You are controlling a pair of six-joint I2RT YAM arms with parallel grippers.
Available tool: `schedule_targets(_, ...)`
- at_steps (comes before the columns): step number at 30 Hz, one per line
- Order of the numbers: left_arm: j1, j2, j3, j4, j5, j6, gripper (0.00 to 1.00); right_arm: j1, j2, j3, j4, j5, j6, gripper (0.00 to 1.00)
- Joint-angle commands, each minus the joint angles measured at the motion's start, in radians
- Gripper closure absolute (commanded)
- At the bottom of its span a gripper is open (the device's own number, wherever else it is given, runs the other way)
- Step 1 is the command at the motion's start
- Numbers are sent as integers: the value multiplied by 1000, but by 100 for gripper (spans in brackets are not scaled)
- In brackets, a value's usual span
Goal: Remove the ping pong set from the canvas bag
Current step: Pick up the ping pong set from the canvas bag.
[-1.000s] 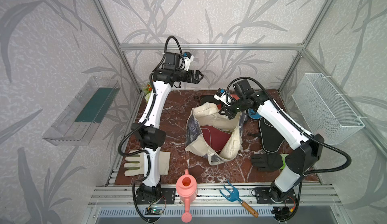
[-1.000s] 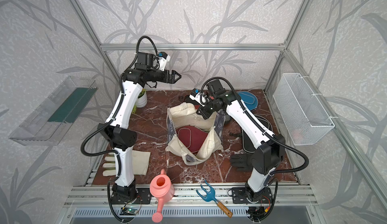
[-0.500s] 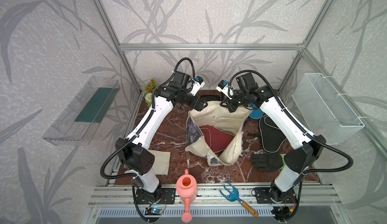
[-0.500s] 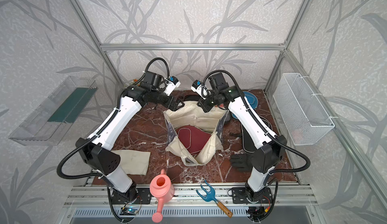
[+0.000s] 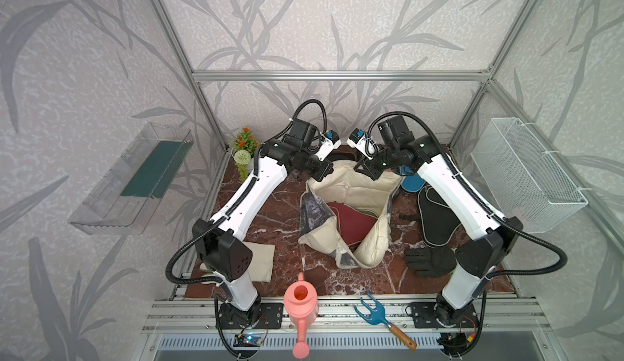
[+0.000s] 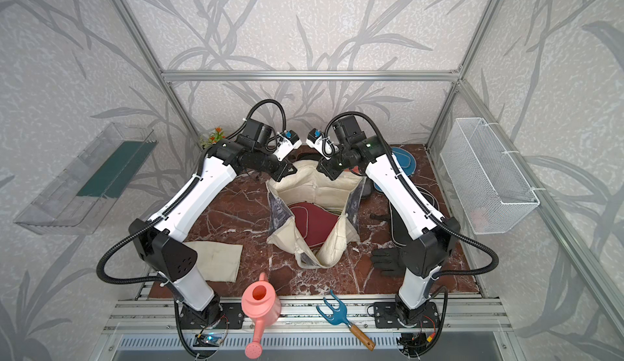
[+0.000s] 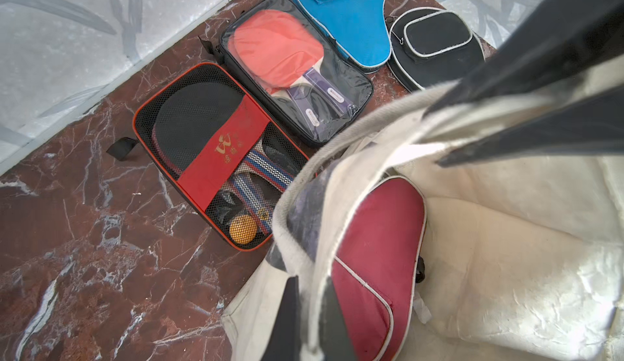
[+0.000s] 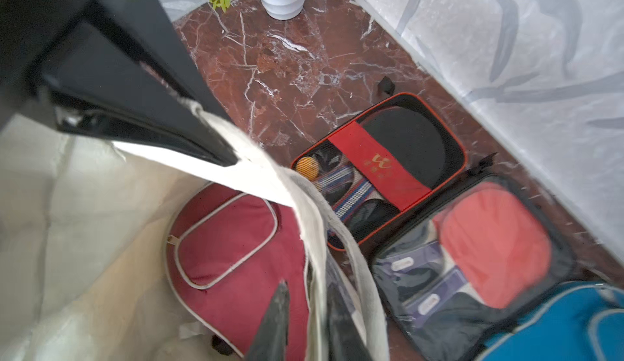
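Inside one canvas bag point(image 5: 354, 187) tight in left claw point(image 5: 324, 173), one maroon case point(image 5: 351, 222); right claw point(image 5: 368, 172) unclear.

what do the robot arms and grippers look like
The left arm and right arm have white shells, black joints and ribbed black cable hoses. White wrist cameras carry blue tabs. The left gripper and right gripper are black, with tapered fingers.
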Motion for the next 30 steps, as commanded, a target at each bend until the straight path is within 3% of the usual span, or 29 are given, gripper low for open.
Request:
schedule_targets(1,6,-59,-5,28,8,13,100,81,-196,-79,50,123,9,58)
schedule_targets(3,6,-76,-10,74,0,-6,100,128,-262,-152,53,157,36,50)
schedule_targets(8,6,-105,-20,129,54,-43,100,200,-352,-368,99,173,128,48)
schedule_targets(19,5,-172,-104,202,140,-97,100,249,-235,-541,205,259,316,50)
schedule_targets(30,5,-152,-153,238,188,-103,100,225,-24,-535,247,314,333,25)
